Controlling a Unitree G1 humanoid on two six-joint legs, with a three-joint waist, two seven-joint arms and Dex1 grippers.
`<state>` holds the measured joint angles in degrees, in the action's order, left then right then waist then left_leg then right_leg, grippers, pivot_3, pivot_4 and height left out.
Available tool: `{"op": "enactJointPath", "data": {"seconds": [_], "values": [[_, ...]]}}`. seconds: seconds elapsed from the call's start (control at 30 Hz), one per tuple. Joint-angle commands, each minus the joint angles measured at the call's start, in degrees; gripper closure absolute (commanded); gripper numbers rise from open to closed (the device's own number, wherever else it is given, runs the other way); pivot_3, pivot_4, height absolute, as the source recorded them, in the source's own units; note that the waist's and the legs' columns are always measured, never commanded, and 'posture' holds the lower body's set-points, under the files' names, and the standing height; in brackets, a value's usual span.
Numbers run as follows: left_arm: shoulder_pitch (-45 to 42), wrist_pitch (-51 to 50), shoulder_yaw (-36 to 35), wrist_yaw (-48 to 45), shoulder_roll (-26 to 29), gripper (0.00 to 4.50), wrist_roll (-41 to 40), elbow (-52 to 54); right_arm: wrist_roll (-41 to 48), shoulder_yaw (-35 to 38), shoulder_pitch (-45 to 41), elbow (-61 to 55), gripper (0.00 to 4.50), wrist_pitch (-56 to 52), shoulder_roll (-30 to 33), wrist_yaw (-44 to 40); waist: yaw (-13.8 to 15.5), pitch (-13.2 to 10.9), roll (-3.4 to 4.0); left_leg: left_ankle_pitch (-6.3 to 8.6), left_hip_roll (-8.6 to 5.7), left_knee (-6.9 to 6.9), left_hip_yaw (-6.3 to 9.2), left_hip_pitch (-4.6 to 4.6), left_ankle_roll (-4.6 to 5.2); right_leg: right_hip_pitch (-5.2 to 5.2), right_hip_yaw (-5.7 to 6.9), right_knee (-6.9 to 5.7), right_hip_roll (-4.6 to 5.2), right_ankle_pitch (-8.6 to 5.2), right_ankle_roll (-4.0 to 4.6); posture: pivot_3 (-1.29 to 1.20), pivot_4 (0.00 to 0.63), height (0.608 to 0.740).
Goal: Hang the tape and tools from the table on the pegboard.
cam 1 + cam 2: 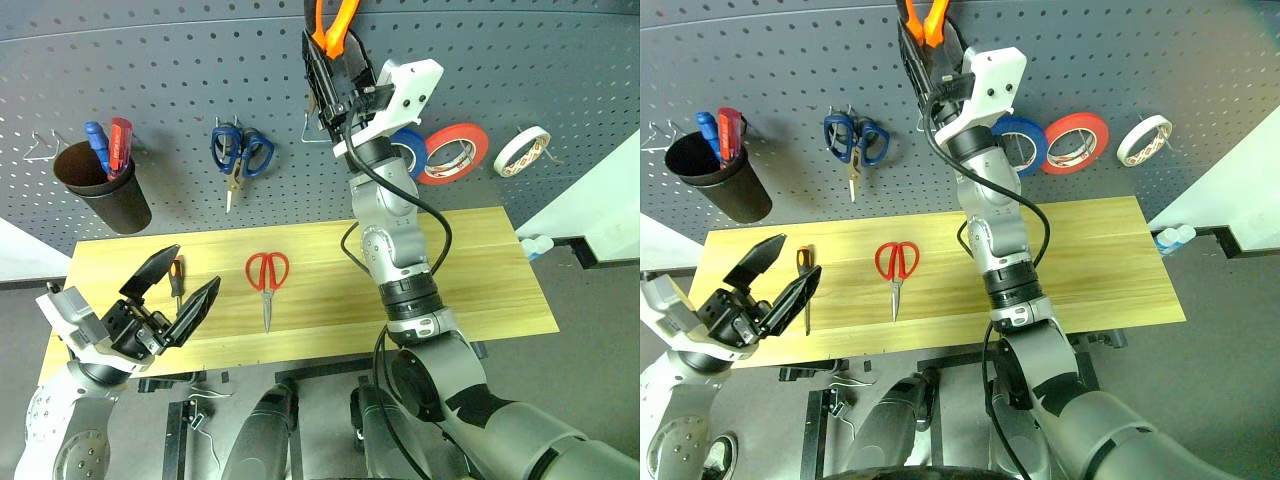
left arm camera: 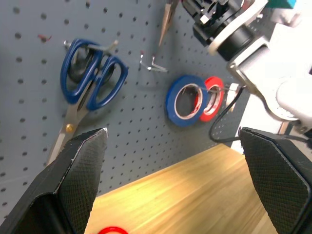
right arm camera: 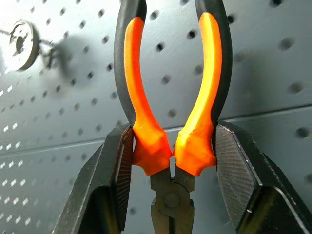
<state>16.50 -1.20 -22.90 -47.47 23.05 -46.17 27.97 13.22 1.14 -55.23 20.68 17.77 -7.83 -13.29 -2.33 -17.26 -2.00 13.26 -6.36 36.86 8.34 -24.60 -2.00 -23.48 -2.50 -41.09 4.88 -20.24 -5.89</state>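
1. Top centre of the frame: the right pincer (image 1: 330,60) is raised against the pegboard (image 1: 180,70), clamped on the orange-and-black pliers (image 3: 170,122), handles pointing up past the upper edge.
2. From the wrist you can see it clearly: both black fingers (image 3: 117,180) press on the orange grips, just above the pivot.
3. Lower left: the left pincer (image 1: 170,290) hangs over the near-left part of the bench (image 1: 480,270), fingers spread wide, nothing between them.
4. Right behind that pincer, the slim screwdriver (image 1: 176,280) lies on the bench.
5. Centre-left of the bench: the red-handled scissors (image 1: 267,282) lie flat, blades toward the near edge.
6. Upper right: the whitish tape (image 1: 522,150) is already on the pegboard, with the red-orange roll (image 1: 455,152) to its left and the blue roll (image 1: 1025,142) partly hidden behind the right arm.
7. Upper left: the blue-handled scissors (image 1: 240,155) hang from a hook, and a dark cup (image 1: 100,185) holds blue and red items (image 1: 108,145).
8. A bare metal hook (image 2: 152,64) sticks out between the blue scissors and the blue roll.
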Motion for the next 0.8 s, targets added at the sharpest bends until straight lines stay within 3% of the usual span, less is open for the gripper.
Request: {"op": "enactJointPath", "data": {"seconds": [0.03, 0.37, 0.8], "values": [[0.9, -0.4, -2.1, 0.4, 1.2, 0.00, -1.9, 2.8, -1.7, 0.9, -3.0, 1.7, 2.42, 5.3, -0.6, 1.7, 0.1, 0.0, 0.04, 0.00, 0.00, -0.01, 0.00, 0.00, 0.00, 0.00, 0.00, 0.00, 0.00, 0.00, 0.00, 0.17, 0.312, 0.719], [1.6, -1.8, -2.8, 0.6, 2.5, 0.00, -3.1, 3.7, -3.1, 0.8, -2.0, 4.2, 2.42, 7.5, -1.5, 4.3, 0.1, -0.2, 0.17, 0.01, 0.02, -0.20, -0.01, 0.00, 0.02, -0.07, -0.09, 0.07, 0.00, -0.01, 0.02, 0.18, 0.342, 0.719], [1.6, -2.5, -2.4, 0.7, 3.0, 0.00, -3.2, 3.5, -3.1, -3.2, 5.3, -3.4, 2.42, 1.9, -4.5, 7.0, -0.1, -0.4, 0.27, -0.08, 0.15, -0.89, -0.06, 0.03, -0.13, -0.12, -0.10, 0.75, -0.03, 0.02, 0.09, 0.16, 0.357, 0.719]]}}
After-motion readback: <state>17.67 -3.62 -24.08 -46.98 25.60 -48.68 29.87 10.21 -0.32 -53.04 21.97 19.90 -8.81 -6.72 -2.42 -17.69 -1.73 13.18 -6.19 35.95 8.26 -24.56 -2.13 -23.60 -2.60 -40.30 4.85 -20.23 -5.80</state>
